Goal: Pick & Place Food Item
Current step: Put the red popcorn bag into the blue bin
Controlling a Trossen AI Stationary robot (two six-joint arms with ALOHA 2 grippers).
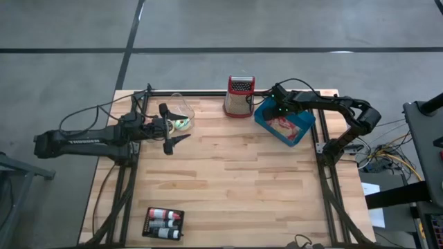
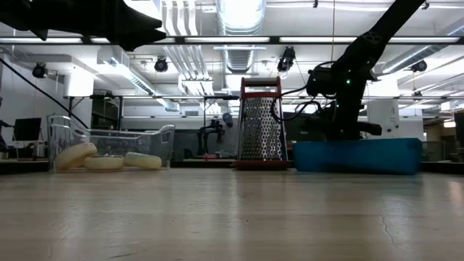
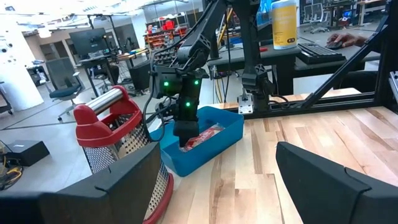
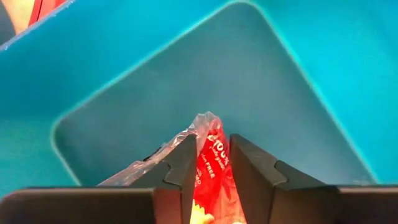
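1. My right hand (image 4: 213, 163) reaches down into the blue bin (image 1: 302, 126) at the back right of the counter (image 1: 235, 187).
2. Through the right wrist camera I see its fingers (image 4: 180, 165) standing a narrow way apart, with the red-printed plastic food packet (image 4: 214, 158) between them. The packet touches both inner faces, so I read this as a light hold on the packet.
3. The packet lies inside the bin, against its floor; from above I see it as a red and pale patch in the middle of the bin.
4. A metal grater with red trim (image 1: 239, 96) stands upright just beside the bin, on its left as the overhead camera shows it.
5. My left hand (image 1: 172, 129) hovers above the counter at the back left, its fingers spread wide and holding nothing.
6. It sits right next to a clear container (image 2: 109, 148), which holds pale round doughnut-like items (image 2: 76, 154).
7. A small black tray with a few small bottles (image 1: 164, 223) lies near the front left edge of the counter, well apart from both hands.
8. In the left wrist camera I see a person's hand (image 3: 348, 40) at a desk in the room beyond.
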